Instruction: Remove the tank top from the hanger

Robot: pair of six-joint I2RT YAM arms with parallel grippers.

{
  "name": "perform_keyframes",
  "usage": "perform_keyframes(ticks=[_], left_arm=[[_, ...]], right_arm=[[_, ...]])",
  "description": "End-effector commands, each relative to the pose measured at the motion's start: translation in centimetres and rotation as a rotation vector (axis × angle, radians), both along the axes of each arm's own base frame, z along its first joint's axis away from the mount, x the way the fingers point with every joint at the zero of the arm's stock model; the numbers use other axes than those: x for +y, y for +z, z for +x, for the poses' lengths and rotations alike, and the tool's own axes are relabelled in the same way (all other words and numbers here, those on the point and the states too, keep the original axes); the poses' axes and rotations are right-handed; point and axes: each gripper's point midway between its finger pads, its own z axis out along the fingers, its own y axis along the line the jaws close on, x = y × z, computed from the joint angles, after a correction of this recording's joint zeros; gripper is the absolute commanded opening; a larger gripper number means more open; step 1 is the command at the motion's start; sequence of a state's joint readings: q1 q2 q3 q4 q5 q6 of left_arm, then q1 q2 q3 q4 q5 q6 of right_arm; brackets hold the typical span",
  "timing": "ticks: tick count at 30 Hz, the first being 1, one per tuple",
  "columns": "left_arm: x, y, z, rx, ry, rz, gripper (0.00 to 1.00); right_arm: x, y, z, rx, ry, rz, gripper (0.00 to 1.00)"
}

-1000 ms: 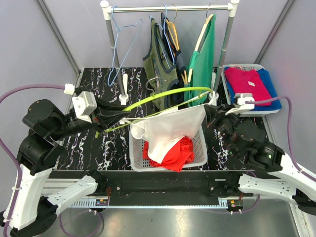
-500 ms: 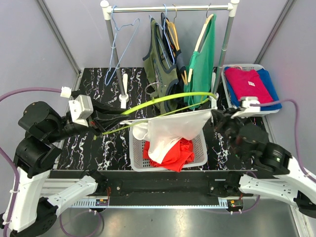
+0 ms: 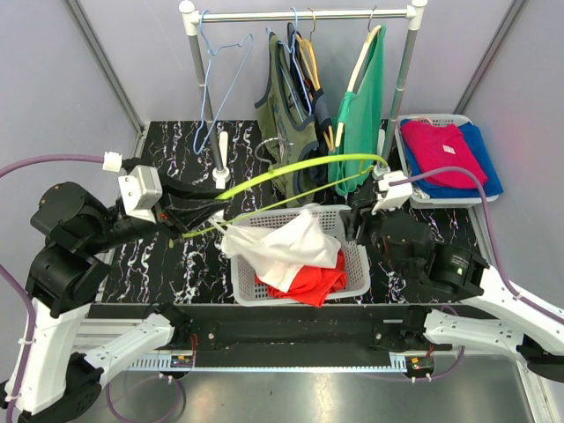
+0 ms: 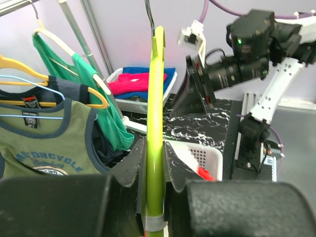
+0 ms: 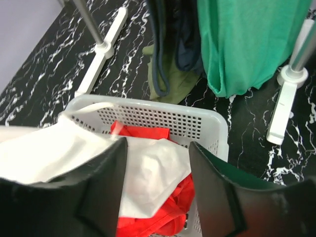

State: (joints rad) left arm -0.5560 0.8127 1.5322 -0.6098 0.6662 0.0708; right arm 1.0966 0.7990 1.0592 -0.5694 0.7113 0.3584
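Left gripper (image 4: 155,163) here is clamped on the lime-green hanger (image 4: 156,98). My right gripper (image 5: 158,148) is spread open just above the white basket (image 3: 359,264). The white tank top (image 3: 286,245) hangs by its strap at the left gripper, over the red clothes (image 3: 308,280).

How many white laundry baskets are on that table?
2. The middle basket sits centre-table with the white tank top over red clothes; the right basket sits at the back right with folded clothes. None seems hidden.
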Motion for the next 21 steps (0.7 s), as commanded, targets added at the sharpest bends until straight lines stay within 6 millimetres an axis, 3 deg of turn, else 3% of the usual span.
perform_keyframes(ticks=[1, 4, 10, 19, 21], left_arm=[[0.2, 2.2, 2.0, -0.041, 0.085, -0.1, 0.0], [-0.3, 2.0, 2.7, 0.001, 0.084, -0.122, 0.0], [-1.3, 1.7, 3.7, 0.065, 0.069, -0.149, 0.0], [-1.3, 2.2, 3.3, 0.108, 0.053, -0.198, 0.0], [-1.3, 2.4, 3.1, 0.106, 0.05, -0.203, 0.0]], right_arm=[[2.0, 1.6, -0.9, -0.013, 0.122, 0.058, 0.68], [2.6, 3.2, -1.2, -0.051, 0.172, 0.096, 0.78], [4.8, 7.5, -1.8, -0.149, 0.278, 0.222, 0.82], [10.8, 9.7, -0.8, -0.209, 0.372, 0.402, 0.83], [11.3, 10.2, -0.7, -0.206, 0.374, 0.446, 0.83]])
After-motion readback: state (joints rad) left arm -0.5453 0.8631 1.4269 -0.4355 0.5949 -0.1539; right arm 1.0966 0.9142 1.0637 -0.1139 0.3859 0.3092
